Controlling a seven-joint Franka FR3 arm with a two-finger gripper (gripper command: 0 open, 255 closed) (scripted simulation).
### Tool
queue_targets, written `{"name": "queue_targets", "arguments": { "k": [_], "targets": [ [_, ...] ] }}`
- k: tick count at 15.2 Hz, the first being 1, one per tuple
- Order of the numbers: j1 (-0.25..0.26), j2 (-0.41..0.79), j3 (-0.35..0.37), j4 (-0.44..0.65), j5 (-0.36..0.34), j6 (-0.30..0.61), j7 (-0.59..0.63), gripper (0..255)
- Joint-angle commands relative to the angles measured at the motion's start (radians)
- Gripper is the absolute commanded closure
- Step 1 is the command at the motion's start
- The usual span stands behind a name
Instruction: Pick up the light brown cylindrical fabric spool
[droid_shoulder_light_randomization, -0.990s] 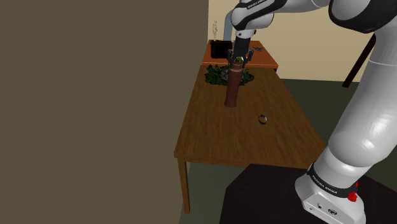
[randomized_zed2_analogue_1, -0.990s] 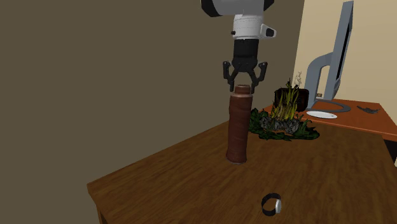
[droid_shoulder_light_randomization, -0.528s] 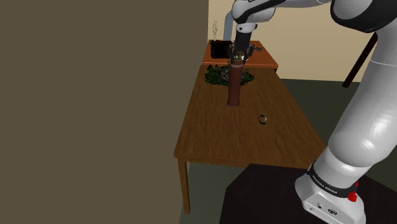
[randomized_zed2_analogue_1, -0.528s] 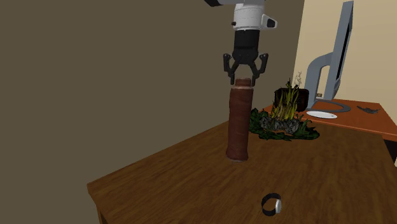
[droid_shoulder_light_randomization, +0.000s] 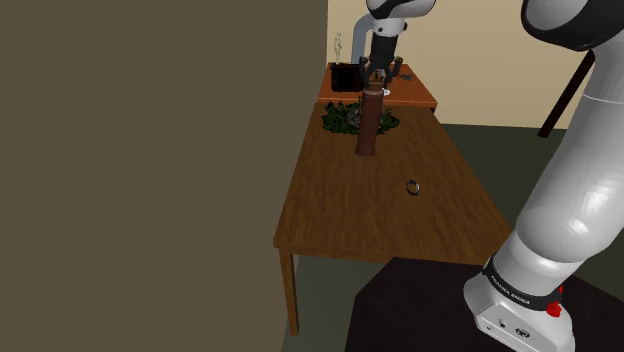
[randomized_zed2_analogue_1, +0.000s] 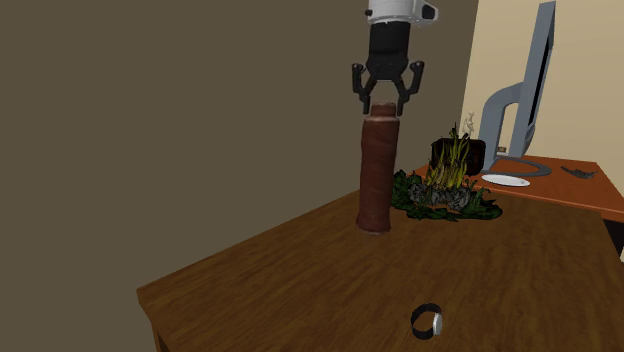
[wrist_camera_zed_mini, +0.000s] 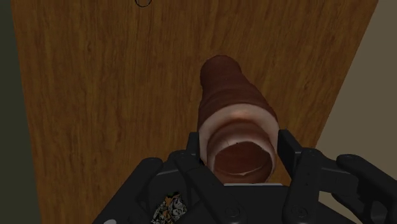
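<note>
Care matters: the tall reddish-brown cylindrical spool (randomized_zed2_analogue_1: 377, 175) stands upright directly beneath the black end effector (randomized_zed2_analogue_1: 383, 108), which is clamped on its top rim. We should raise it straight and slowly over the wooden surface (randomized_zed2_analogue_1: 300, 290), since so high a pinch may let it swing.

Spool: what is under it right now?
Only the wooden table shows below the spool, which the gripper clasps at its top. The spot straight under its base is covered by the spool itself; contact with the table cannot be told.
</note>
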Motion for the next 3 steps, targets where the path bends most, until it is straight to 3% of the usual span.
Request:
{"name": "queue_targets", "arguments": {
  "k": [1, 3],
  "targets": [
    [-0.001, -0.001, 0.000, 0.028, 0.000, -0.028, 0.001, 255],
    [-0.001, -0.001, 0.000, 0.030, 0.000, -0.030, 0.001, 255]
  ]
}}
